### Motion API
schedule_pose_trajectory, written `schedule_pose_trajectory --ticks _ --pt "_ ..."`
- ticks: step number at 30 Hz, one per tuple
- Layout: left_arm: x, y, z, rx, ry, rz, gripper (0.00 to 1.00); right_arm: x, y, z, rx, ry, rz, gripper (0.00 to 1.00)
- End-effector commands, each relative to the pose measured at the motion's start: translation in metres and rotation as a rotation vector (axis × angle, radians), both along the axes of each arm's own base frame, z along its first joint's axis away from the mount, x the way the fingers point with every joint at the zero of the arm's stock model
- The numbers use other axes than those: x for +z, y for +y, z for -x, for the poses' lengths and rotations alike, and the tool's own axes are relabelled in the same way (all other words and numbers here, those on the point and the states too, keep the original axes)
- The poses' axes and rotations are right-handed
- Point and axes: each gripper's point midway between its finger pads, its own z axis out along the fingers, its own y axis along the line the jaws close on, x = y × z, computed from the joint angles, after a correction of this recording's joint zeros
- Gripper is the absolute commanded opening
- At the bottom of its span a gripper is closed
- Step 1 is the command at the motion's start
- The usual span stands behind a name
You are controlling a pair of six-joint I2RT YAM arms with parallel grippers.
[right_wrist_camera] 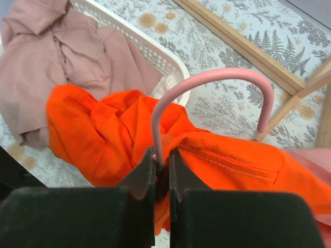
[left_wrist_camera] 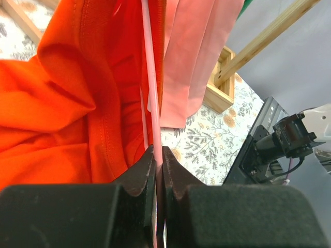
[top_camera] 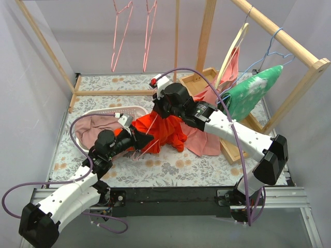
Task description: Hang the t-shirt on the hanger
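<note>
As left pincer (left_wrist_camera: 159,151) and right pincer (right_wrist_camera: 161,156) clamp hanger (right_wrist_camera: 207,77), pink cloth (right_wrist_camera: 62,51) in basket (right_wrist_camera: 155,58).

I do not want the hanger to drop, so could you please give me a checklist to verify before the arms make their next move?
1. Right tool shut on the hanger below its hook: ok.
2. Left tool shut on the hanger's wire: ok.
3. Hook free above the t-shirt: ok.
4. Both hanger shoulders inside the t-shirt: cannot tell, the cloth hides them.
5. Hanging pink cloth apart from the hanger: cannot tell, it hangs close beside the wire.
</note>
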Motion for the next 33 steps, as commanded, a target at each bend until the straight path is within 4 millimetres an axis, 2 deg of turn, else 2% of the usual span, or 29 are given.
schedule_pose_trajectory --ticks 1,5,6,9,12,15,16,19,22,26,29,31,33 --pt "0.029 -0.008 -0.002 -0.009 0.007 0.061 0.03 0.005 0.009 -0.005 -0.017 -0.003 -0.074 0.01" --pt "0.03 0.0 -0.023 0.156 0.176 0.135 0.31 0.003 -0.001 -0.008 -0.056 -0.019 -0.061 0.01" --pt "0.038 0.001 -0.026 0.174 0.19 0.156 0.41 0.004 -0.002 -0.008 -0.061 -0.026 -0.062 0.01" --pt "0.046 0.011 -0.032 0.273 0.265 0.213 0.61 0.006 -0.009 -0.007 -0.073 -0.048 -0.063 0.01" --pt "0.041 0.023 -0.035 0.36 0.323 0.185 0.7 0.014 -0.014 -0.005 -0.073 -0.069 -0.079 0.01" --pt "0.022 0.026 -0.031 0.376 0.425 0.058 0.66 0.023 -0.021 -0.005 -0.097 -0.091 -0.096 0.01" --pt "0.004 0.028 -0.025 0.384 0.494 -0.005 0.62 0.029 -0.026 -0.006 -0.116 -0.105 -0.105 0.01" --pt "-0.015 0.028 -0.011 0.361 0.58 -0.045 0.52 0.036 -0.032 -0.011 -0.154 -0.127 -0.116 0.01" --pt "-0.035 0.027 0.0 0.361 0.653 -0.066 0.51 0.046 -0.033 -0.013 -0.168 -0.142 -0.134 0.01" --pt "-0.055 0.011 0.013 0.337 0.73 -0.102 0.5 0.053 -0.035 -0.014 -0.183 -0.15 -0.146 0.01" --pt "-0.059 -0.008 0.019 0.323 0.734 -0.121 0.49 0.053 -0.036 -0.013 -0.184 -0.15 -0.146 0.01" --pt "-0.058 -0.025 0.019 0.304 0.733 -0.125 0.47 0.051 -0.038 -0.013 -0.191 -0.149 -0.144 0.01" --pt "-0.066 -0.028 0.013 0.351 0.744 -0.147 0.44 0.05 -0.04 -0.013 -0.196 -0.147 -0.143 0.01"
